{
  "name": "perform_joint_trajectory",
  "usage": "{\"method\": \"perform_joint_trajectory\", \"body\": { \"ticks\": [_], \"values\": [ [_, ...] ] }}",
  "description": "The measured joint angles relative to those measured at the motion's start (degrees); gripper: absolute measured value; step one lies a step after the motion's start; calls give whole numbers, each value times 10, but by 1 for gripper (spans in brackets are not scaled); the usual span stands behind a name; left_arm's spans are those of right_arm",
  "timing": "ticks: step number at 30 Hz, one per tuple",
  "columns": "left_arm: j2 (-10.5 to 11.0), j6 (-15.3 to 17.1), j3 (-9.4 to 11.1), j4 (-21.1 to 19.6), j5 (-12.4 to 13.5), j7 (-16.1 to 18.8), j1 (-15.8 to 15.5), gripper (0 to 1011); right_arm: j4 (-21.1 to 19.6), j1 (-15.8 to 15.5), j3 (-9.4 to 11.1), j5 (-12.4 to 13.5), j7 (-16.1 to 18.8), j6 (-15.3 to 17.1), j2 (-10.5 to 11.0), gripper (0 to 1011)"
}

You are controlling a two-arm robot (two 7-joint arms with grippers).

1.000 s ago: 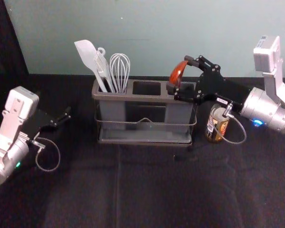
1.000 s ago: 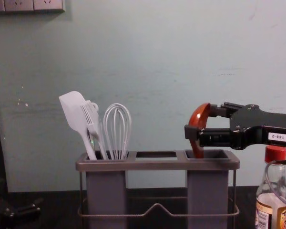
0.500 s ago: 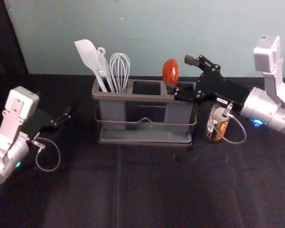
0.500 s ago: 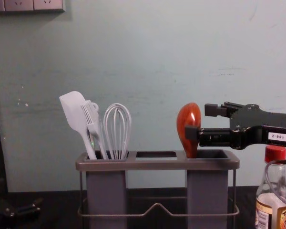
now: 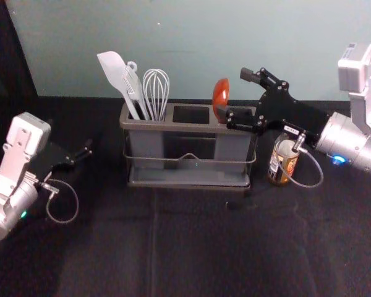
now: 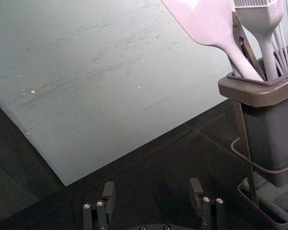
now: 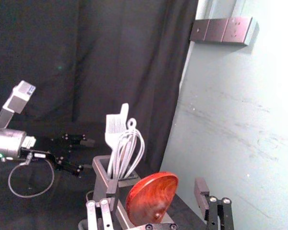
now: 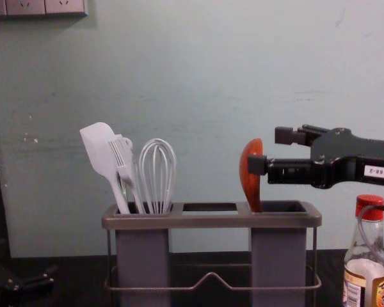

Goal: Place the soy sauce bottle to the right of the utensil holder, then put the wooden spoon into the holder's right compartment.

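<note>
Standing in one holder (image 5: 173,126), one spoon (image 5: 220,94) beside one right tool (image 5: 234,94)

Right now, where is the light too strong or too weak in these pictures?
Right wrist view: the wall washes out almost to white, and light glints on the wooden spoon. Left wrist view: glare whitens the spatula; the left gripper looks dark against black cloth. Head view: shadows hardly show on that cloth.

Leaning spatula (image 8: 101,148), pronged utensil (image 8: 124,165), whisk (image 8: 157,179) — pale wall (image 8: 205,77) behind, wall sockets (image 8: 25,6) above, dark curtain (image 7: 125,57), black cloth (image 5: 191,247)
</note>
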Motion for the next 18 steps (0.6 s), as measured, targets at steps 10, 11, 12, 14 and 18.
{"method": "perform_joint_trajectory", "body": {
  "ticks": [10, 11, 12, 14, 18],
  "values": [
    [0, 0, 0, 0, 0, 0, 0, 1005, -80, -41, 27, 0, -55, 35, 17, 1002],
    [0, 0, 0, 0, 0, 0, 0, 1005, -86, -45, 29, 1, -59, 36, 18, 1003],
    [0, 0, 0, 0, 0, 0, 0, 1005, -93, -50, 33, 2, -63, 38, 20, 1002],
    [0, 0, 0, 0, 0, 0, 0, 1005, -111, -63, 44, 7, -72, 42, 25, 1002],
    [0, 0, 0, 0, 0, 0, 0, 1005, -148, -97, 71, 19, -95, 50, 37, 1002]
  ]
}}
